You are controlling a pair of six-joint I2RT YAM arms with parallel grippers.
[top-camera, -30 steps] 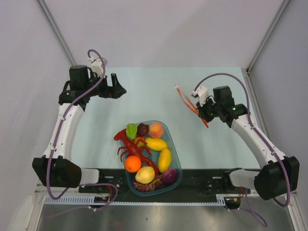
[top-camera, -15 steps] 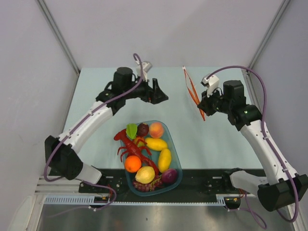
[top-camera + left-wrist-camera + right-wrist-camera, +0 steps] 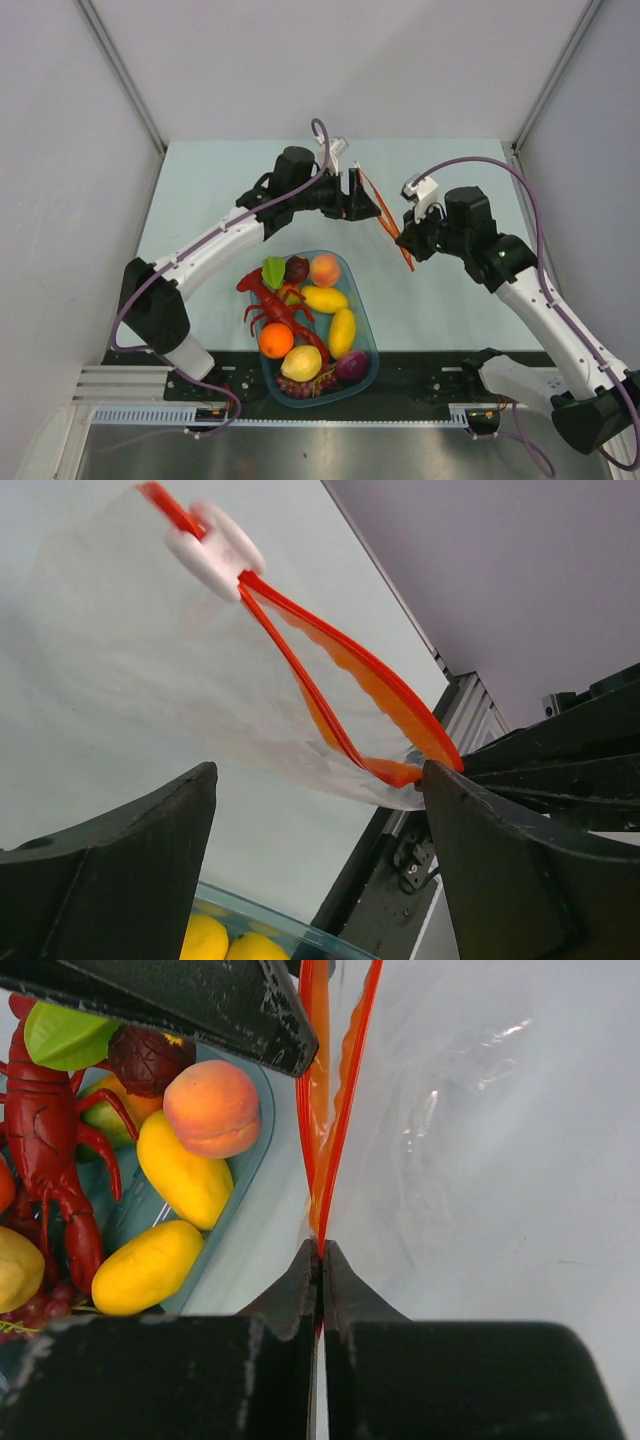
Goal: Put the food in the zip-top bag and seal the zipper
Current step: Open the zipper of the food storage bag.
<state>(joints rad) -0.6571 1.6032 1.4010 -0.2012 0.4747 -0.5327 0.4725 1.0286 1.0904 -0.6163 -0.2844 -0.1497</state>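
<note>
From the left wrist, your left gripper [image 3: 318,777] stands wide open with nothing clamped. Its two black fingers fill the lower left and lower right of the frame. Beyond them is the crinkly clear plastic zip-top bag [image 3: 140,670]. Its thin red zipper [image 3: 380,685] runs from the upper left down to the right-hand fingertip, and the two lips are parted in the middle. A small white slider [image 3: 215,545] sits on the strip at the upper left. The strip's lower end comes just beside that fingertip, but you cannot tell whether they touch. At the bottom edge you see the rim of the translucent blue plastic tub [image 3: 280,912], with yellow mangoes [image 3: 205,942] inside.

From the right wrist, your right gripper [image 3: 320,1250] is pinched fully together on the end of the zipper at centre frame. The clear film spreads away to the upper right. At left the tub holds an orange-pink toy peach [image 3: 211,1108], the yellow mangoes, a dark purple piece [image 3: 150,1058] and a green leaf [image 3: 65,1035] — all beside a big red toy lobster [image 3: 55,1130].

From the top, the zipper [image 3: 388,222] is a red diagonal in the upper centre, between your two grippers. The tub [image 3: 362,310] lies at lower centre on the pale green table [image 3: 430,310], not touching the bag. All the food is in it, including a round orange [image 3: 276,340] on its left side.
</note>
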